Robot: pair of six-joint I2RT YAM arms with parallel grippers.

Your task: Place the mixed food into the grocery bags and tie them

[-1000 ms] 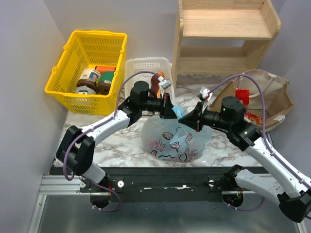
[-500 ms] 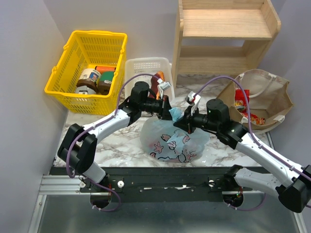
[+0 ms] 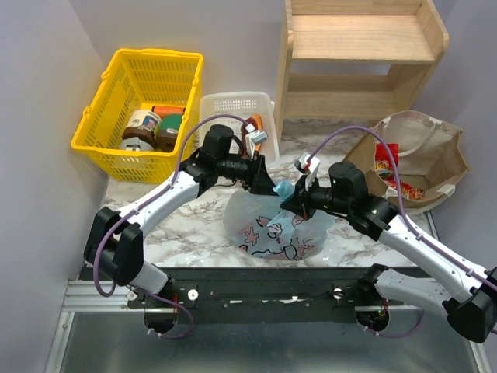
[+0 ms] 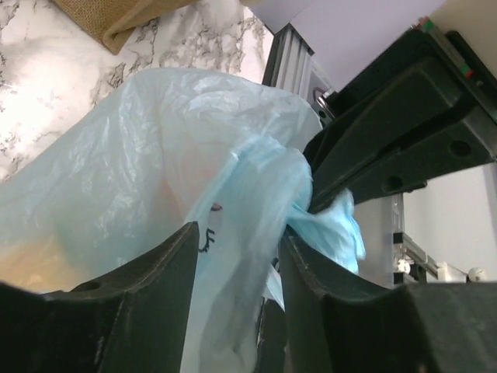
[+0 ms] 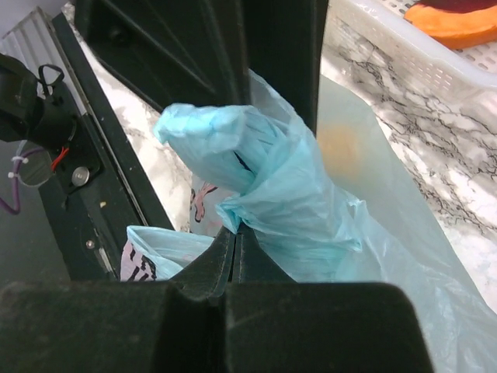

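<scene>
Grabbing the flimsy, slippery light-blue bag (image 3: 272,229) on the table (image 3: 194,225) by its bunched neck looks smartest (probably light, tears easily): right gripper (image 5: 234,237) jaws clamp it, left gripper (image 4: 237,249) jaws sit half-open around loose film.

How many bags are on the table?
2. The light-blue bag lies in the middle of the table, near the front edge. The tan bag sits at the right, below the wooden shelf. Another could be hidden, but none shows.
</scene>
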